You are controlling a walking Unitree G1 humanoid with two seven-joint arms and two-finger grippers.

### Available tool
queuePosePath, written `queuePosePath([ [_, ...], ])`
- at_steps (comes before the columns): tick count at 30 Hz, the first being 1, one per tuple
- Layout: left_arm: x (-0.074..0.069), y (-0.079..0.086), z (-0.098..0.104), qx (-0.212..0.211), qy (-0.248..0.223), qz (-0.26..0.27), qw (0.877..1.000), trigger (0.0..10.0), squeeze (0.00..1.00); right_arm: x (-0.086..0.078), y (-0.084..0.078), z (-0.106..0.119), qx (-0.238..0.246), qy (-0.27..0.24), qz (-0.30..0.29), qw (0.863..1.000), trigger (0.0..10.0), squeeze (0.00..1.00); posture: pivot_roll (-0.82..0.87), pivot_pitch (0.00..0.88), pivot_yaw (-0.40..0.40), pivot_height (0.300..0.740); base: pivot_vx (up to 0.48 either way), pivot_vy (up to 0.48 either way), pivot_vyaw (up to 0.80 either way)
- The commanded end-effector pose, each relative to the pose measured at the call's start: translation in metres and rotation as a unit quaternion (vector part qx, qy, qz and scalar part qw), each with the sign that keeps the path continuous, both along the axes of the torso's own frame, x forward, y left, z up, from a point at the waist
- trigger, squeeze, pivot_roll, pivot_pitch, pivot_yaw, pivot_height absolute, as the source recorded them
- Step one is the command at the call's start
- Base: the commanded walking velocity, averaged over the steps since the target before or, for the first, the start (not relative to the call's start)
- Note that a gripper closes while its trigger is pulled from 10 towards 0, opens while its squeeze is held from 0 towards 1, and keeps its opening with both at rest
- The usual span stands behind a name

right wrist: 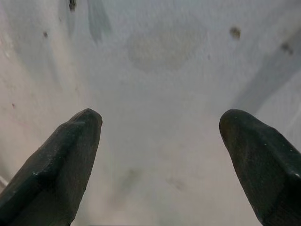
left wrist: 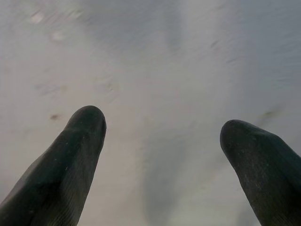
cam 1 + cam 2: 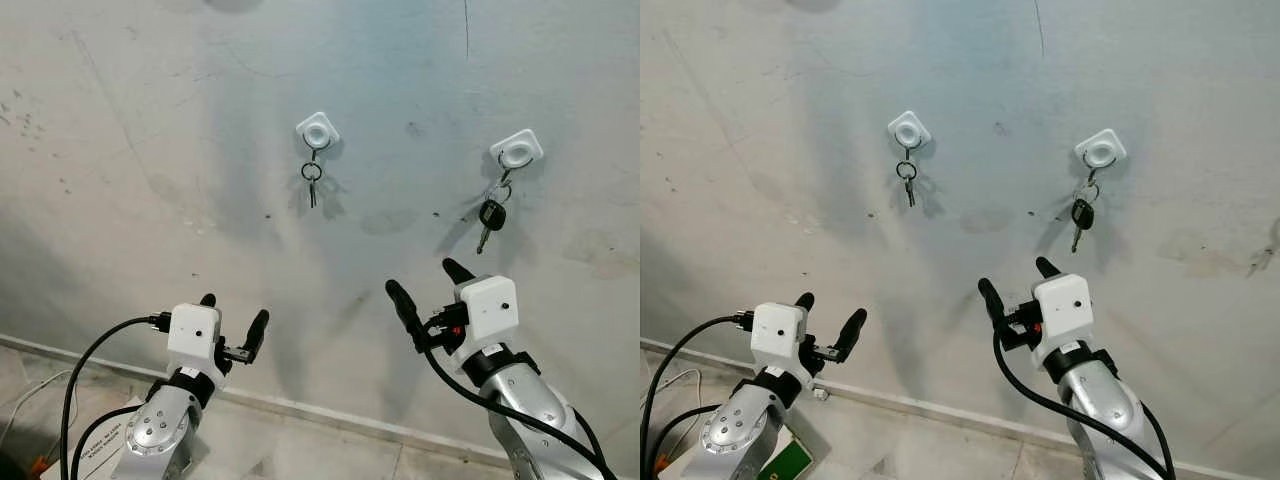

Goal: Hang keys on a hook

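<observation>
Two white hooks are stuck on the grey wall. From the left hook (image 3: 317, 130) hangs a small key on a ring (image 3: 312, 180). From the right hook (image 3: 517, 149) hangs a black-headed key on a ring (image 3: 489, 218). My right gripper (image 3: 428, 286) is raised below and between the hooks, open, with nothing between its fingers (image 1: 56, 169). My left gripper (image 3: 233, 318) is lower and to the left, also open and holding nothing, pointing at bare wall, its fingers (image 2: 61, 174) spread.
The wall (image 3: 150, 150) is stained concrete with a pale skirting strip (image 3: 300, 410) at its foot. A black cable (image 3: 85, 370) loops from my left wrist. A green and white object (image 3: 790, 462) lies on the floor below.
</observation>
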State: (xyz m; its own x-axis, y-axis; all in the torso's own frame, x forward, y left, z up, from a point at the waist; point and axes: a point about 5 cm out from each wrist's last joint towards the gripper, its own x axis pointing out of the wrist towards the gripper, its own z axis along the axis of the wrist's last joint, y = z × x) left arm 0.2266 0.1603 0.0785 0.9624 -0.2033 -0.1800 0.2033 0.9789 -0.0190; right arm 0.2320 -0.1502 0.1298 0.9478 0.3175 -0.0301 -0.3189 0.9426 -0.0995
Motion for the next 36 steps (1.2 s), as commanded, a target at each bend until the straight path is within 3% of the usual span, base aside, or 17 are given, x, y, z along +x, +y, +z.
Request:
queuePosePath([
  [1,-0.001,0.006,-0.005,-0.001,0.018,0.014,1.000,10.0,0.00,0.000,0.001,-0.003,0.008,0.012,0.000,1.000,10.0,1.00,-0.03,0.000,0.083,0.740,0.000,0.000,0.00],
  [3,-0.002,0.007,-0.009,-0.004,0.035,0.013,0.999,10.0,0.00,0.001,0.000,-0.006,0.004,0.025,-0.005,1.000,10.0,0.17,-0.03,0.000,0.083,0.740,0.000,0.000,0.00],
  [4,-0.002,0.006,-0.011,0.000,0.041,0.010,0.999,10.0,0.00,0.001,-0.001,-0.008,0.005,0.029,-0.007,1.000,10.0,0.00,-0.03,0.000,0.083,0.740,0.000,0.000,-0.72],
  [8,-0.007,-0.004,-0.014,0.001,0.046,-0.026,0.999,10.0,0.00,0.004,-0.002,-0.011,0.003,0.039,-0.011,0.999,10.0,0.00,-0.03,0.000,0.085,0.740,0.000,0.000,-0.76],
  [28,0.006,-0.012,0.000,-0.028,0.028,-0.031,0.999,10.0,0.00,0.010,0.003,-0.007,0.008,0.034,-0.004,0.999,10.0,0.00,-0.04,0.000,0.083,0.740,0.000,0.000,-0.75],
  [36,0.006,-0.014,0.001,-0.032,0.028,-0.033,0.999,10.0,0.00,0.011,0.006,-0.006,0.009,0.031,-0.002,0.999,10.0,0.00,-0.04,0.000,0.081,0.740,0.000,0.000,0.00],
])
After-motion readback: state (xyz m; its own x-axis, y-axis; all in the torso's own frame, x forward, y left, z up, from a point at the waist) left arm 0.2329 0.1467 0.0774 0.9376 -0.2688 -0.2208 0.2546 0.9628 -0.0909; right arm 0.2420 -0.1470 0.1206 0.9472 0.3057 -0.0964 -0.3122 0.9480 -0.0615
